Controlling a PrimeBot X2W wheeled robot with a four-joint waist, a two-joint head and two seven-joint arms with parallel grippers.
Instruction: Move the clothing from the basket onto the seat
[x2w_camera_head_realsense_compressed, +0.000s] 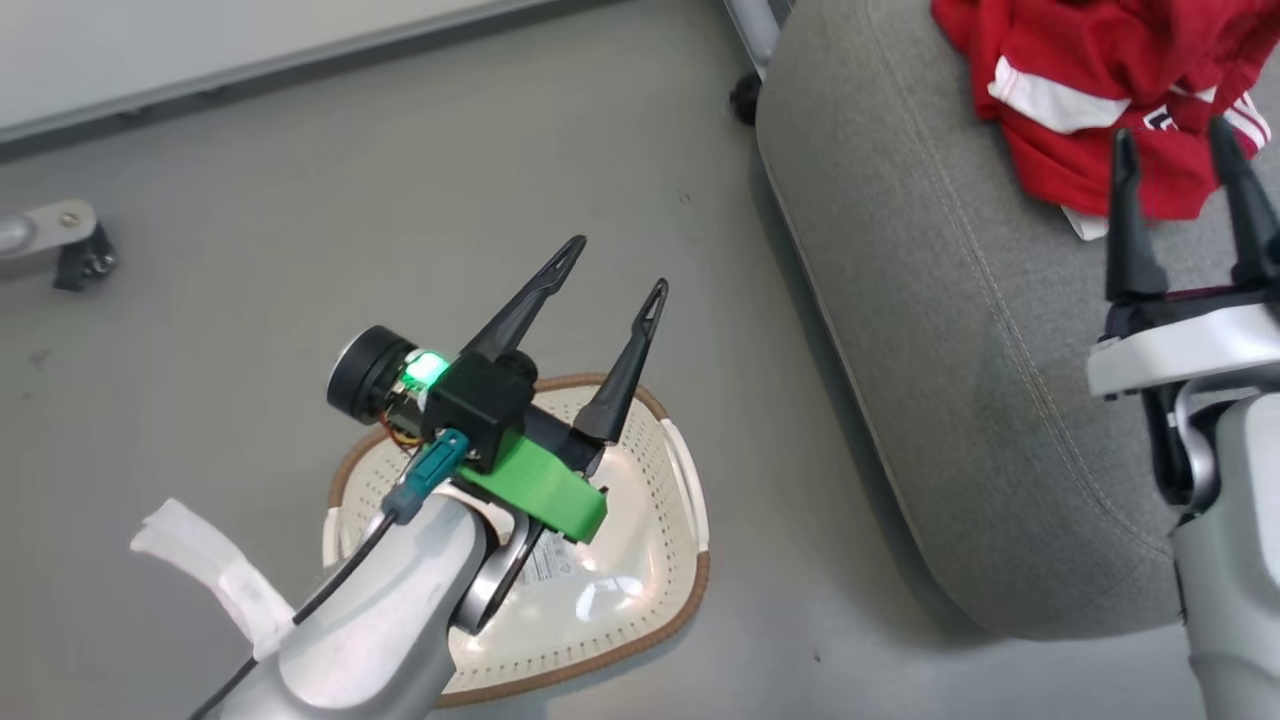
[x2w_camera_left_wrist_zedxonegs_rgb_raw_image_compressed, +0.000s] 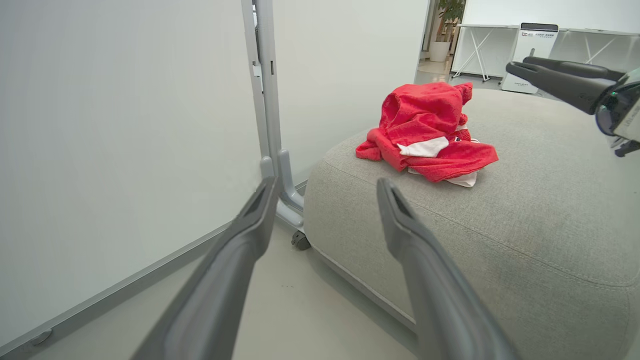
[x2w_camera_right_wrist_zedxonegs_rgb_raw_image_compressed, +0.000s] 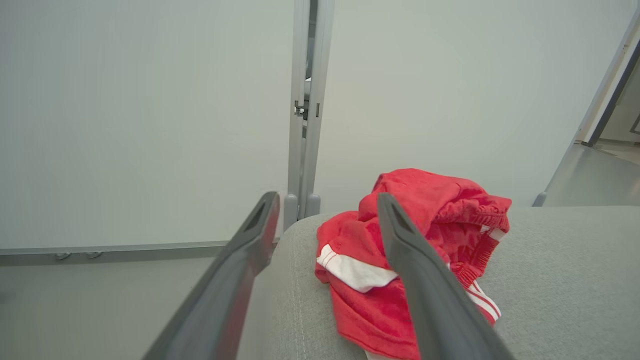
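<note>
While both grippers hang with their long dark fingers spread wide and holding nothing, the clothing (x2w_camera_head_realsense_compressed: 1075, 60), a crumpled heap of red fabric sports garments with white stripes and a white panel, lies on the large grey fabric-upholstered seat (x2w_camera_head_realsense_compressed: 950, 300), toward its far end. The heap is bunched so tightly that I cannot tell where one garment ends and the other begins. The right gripper (x2w_camera_head_realsense_compressed: 1172, 130) is poised above the seat on the near side of the heap, its fingertips aimed toward the red cloth but apart from it. The left gripper (x2w_camera_head_realsense_compressed: 618, 263) hovers over the white perforated plastic laundry basket (x2w_camera_head_realsense_compressed: 655, 500) with its brown woven-look rim. The basket stands on the grey floor (x2w_camera_head_realsense_compressed: 250, 250) just beside the seat, well apart from the clothing, and its pale bottom shows a printed label. Behind the seat stands a white partition panel (x2w_camera_left_wrist_zedxonegs_rgb_raw_image_compressed: 125, 125) in a grey frame, carried on a black castor (x2w_camera_left_wrist_zedxonegs_rgb_raw_image_compressed: 300, 241).
</note>
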